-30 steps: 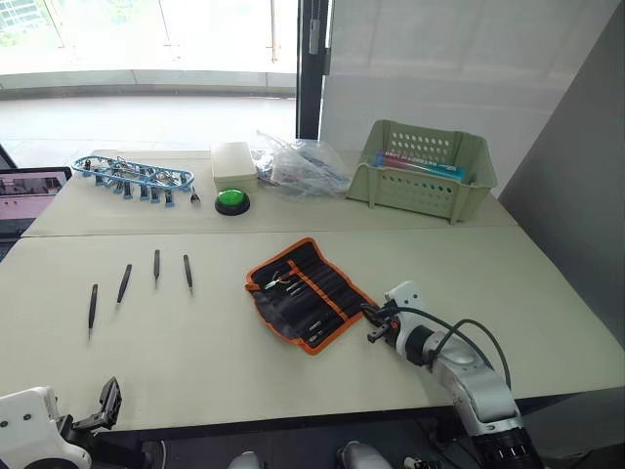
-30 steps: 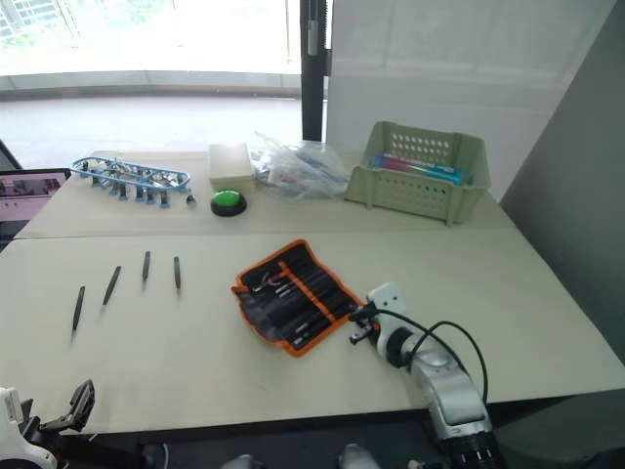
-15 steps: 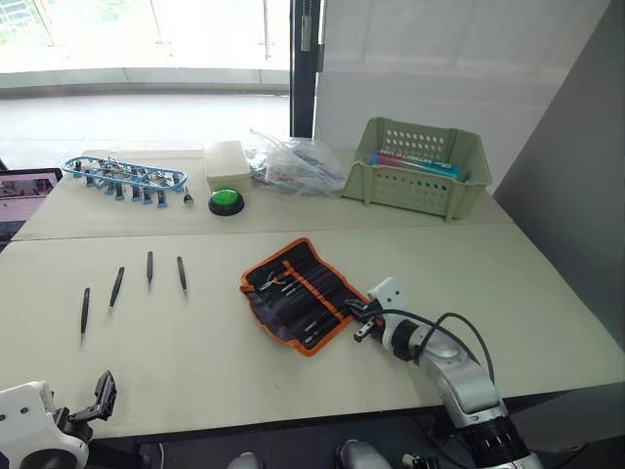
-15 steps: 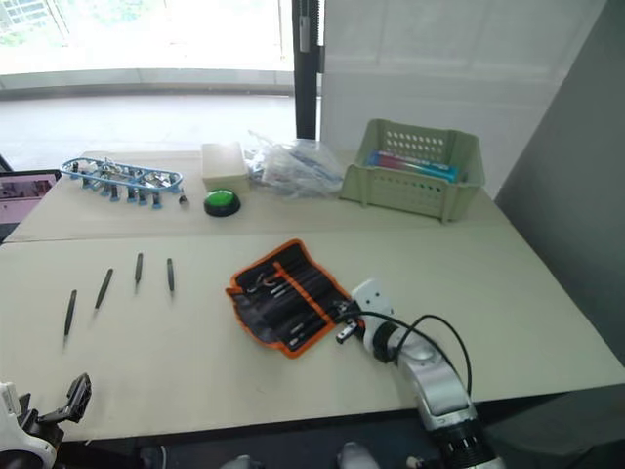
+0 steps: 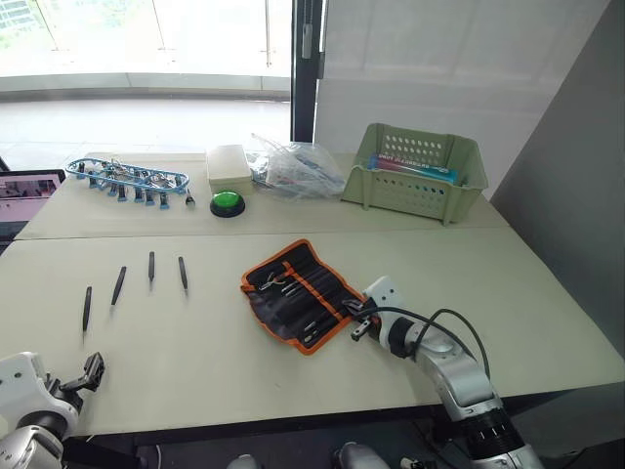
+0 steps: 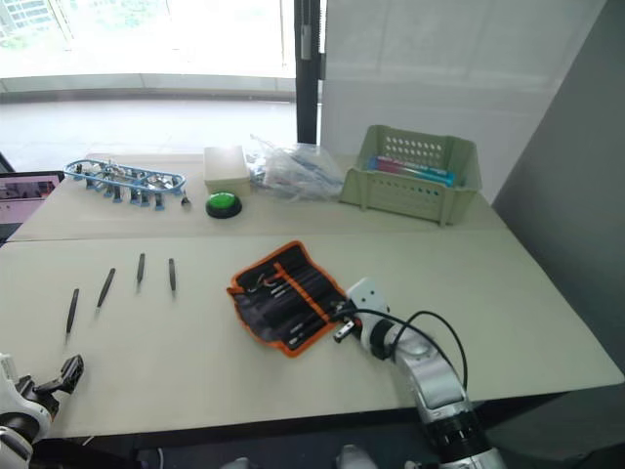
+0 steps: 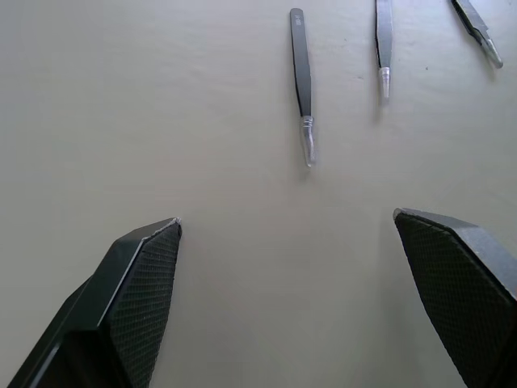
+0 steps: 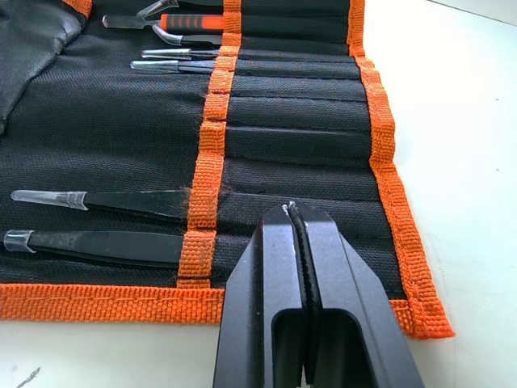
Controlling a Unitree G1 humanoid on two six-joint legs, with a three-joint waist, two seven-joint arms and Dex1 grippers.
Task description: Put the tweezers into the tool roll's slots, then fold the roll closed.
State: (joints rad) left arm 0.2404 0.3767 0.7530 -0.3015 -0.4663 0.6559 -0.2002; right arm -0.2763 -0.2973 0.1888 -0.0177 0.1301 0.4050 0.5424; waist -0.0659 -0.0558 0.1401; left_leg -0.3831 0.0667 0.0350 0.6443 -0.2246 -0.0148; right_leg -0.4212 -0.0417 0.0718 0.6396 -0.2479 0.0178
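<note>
The tool roll [image 5: 298, 293] lies unrolled mid-table, black with orange edging. Some tweezers [image 8: 97, 242] sit in its slots, beside orange-handled pliers [image 8: 194, 22]. Several more tweezers [image 5: 118, 285] lie loose in a row on the left of the table. My right gripper [image 5: 357, 320] is shut with nothing visible between its fingers; its tips [image 8: 291, 212] are over the roll's near edge, at an empty slot. My left gripper [image 7: 287, 220] hangs open over bare table near the front left edge, short of the nearest loose tweezers [image 7: 301, 81].
Along the back stand a pale green basket [image 5: 415, 171], a crumpled plastic bag [image 5: 293, 168], a white box [image 5: 231, 161], a green button [image 5: 227, 202] and a blue-framed row of small tools [image 5: 132, 178]. A screen [image 5: 24, 195] sits far left. A grey wall closes the right side.
My right gripper has moved a little left, from just off the roll's edge to over it. My left gripper has shifted slightly towards the loose tweezers. The camera has also moved a little.
</note>
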